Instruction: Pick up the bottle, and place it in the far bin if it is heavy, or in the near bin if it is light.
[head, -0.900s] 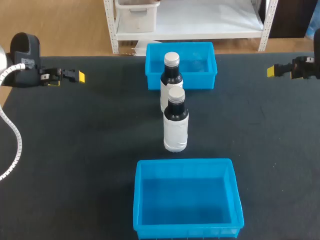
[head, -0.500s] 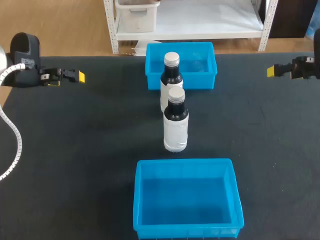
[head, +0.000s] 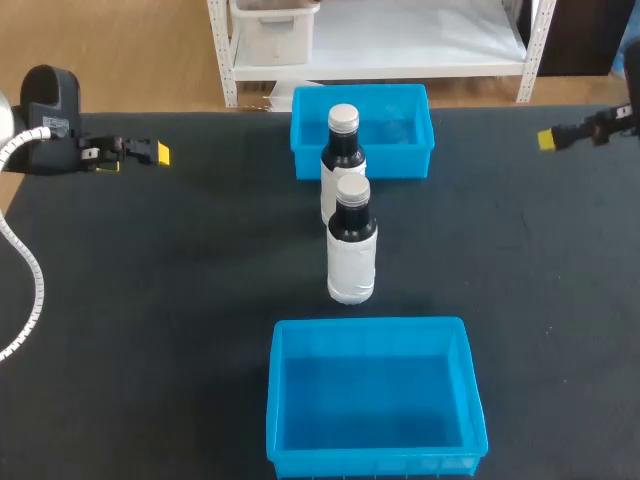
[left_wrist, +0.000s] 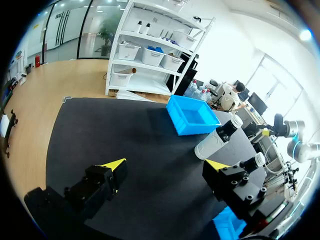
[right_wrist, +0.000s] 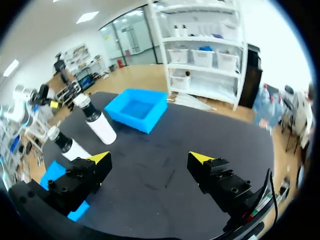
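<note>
Two dark bottles with white labels and pale caps stand in line mid-table: the nearer bottle (head: 351, 248) and, right behind it, the farther bottle (head: 342, 158), in front of the far blue bin (head: 400, 165). The near blue bin (head: 375, 463) sits at the table's front. My left gripper (head: 152, 153) hovers open at the far left, nothing between its fingers; in its wrist view the left gripper (left_wrist: 166, 165) faces the bottles (left_wrist: 217, 141). My right gripper (head: 548, 139) is at the far right, open and empty. In its wrist view the right gripper (right_wrist: 150, 158) has both bottles (right_wrist: 96, 123) beyond its fingers.
Both bins look empty. Bare black tabletop (head: 180, 300) lies between each gripper and the bottles. A white shelf unit stands beyond the table's back edge.
The right arm has shifted slightly back and to the right, so less of it shows at the edge. The left arm, bottles and bins have not moved.
</note>
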